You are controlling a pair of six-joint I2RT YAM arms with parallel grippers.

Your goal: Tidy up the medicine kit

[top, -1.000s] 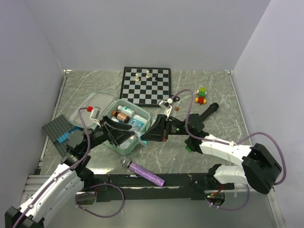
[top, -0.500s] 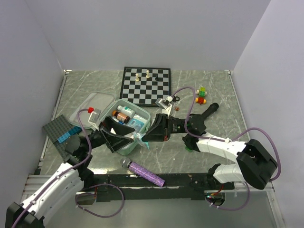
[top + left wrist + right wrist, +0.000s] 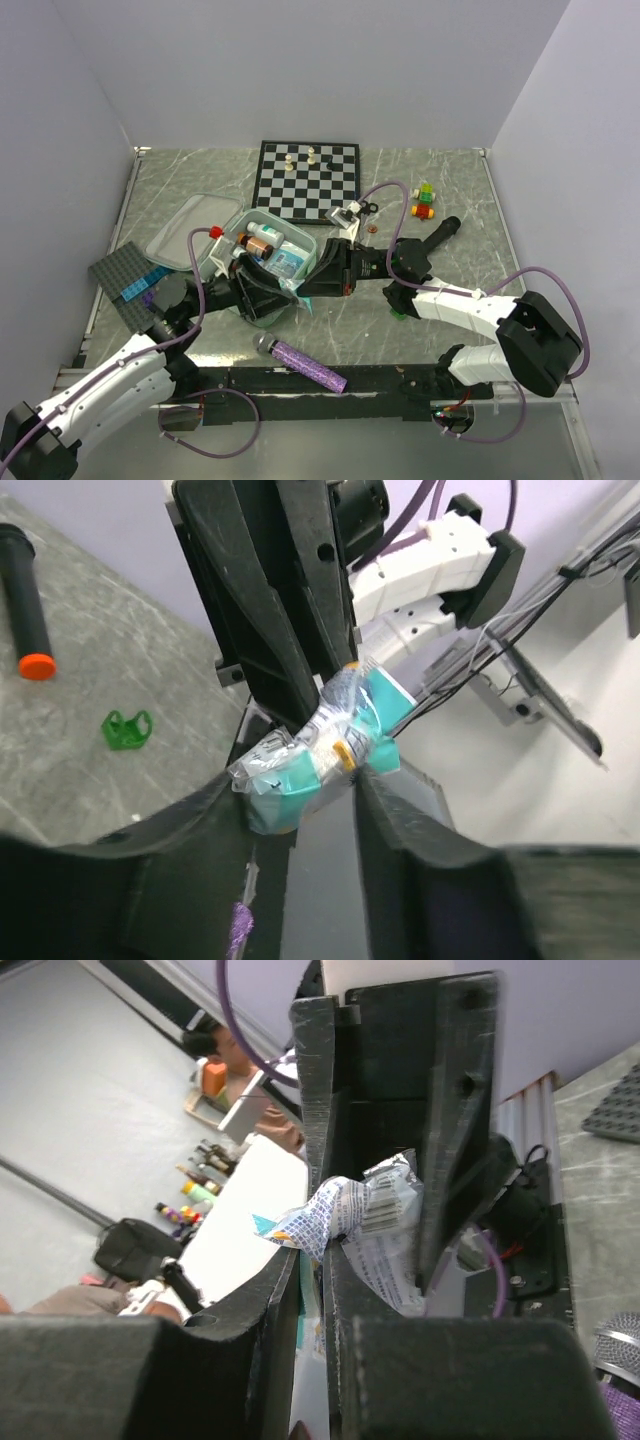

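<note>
Evidently for handover, a packet [image 3: 320, 755] is pinched by the right gripper [image 3: 305, 288] beside the medicine kit [image 3: 310, 245]; the left gripper's hold cannot be told.

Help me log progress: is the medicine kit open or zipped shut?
Open: the medicine kit has its lid swung back flat on its left side, and bottles show inside the uncovered case.

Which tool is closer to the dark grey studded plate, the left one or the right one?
Left. The left tool is over the near edge of the medicine kit, right of the plate. The right tool, gripping a plastic packet, is off the kit's right side, farther away.
</note>
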